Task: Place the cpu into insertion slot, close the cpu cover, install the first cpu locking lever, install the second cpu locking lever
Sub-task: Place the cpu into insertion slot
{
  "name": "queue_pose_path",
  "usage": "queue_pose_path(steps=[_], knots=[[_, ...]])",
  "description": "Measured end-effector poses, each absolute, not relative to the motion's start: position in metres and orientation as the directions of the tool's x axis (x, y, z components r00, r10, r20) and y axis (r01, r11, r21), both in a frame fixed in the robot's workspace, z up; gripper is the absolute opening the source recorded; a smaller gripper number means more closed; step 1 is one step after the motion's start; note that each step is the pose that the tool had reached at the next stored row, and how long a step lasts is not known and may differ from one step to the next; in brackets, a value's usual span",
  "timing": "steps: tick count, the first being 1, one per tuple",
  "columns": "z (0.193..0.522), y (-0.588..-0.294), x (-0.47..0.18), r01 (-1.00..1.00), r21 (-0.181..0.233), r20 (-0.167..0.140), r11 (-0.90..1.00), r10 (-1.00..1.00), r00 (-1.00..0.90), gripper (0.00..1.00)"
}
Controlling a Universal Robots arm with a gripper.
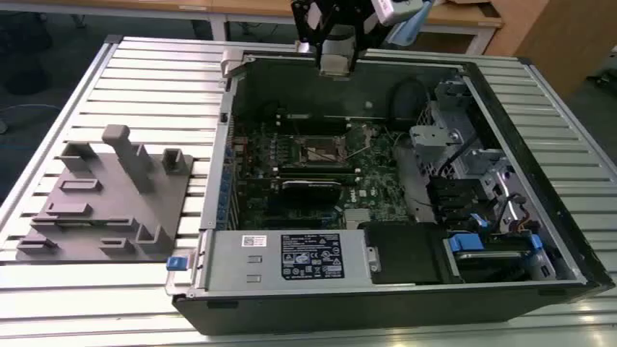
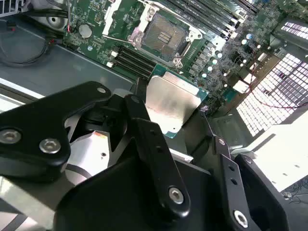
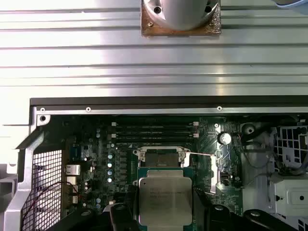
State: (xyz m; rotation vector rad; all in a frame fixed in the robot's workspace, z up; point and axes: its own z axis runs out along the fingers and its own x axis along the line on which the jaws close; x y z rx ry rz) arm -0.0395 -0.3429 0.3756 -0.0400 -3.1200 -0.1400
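The tool (image 2: 172, 114) is clamped on the cpu (image 2: 171, 103), high above the open case (image 1: 386, 311); the insertion slot (image 2: 166, 34) is bare, so seating, closing and locking are all left to do

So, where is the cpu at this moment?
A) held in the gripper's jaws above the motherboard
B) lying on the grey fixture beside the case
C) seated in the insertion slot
A: both wrist views show the cpu clamped in the gripper jaws, with the insertion slot empty.
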Motion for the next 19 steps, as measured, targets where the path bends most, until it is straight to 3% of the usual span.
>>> queue_pose_path(steps=[19], knots=[[0.3704, -0.3429, -0.0395, 0.026, 0.090, 0.019, 0.996, 0.025, -1.000, 0.54]])
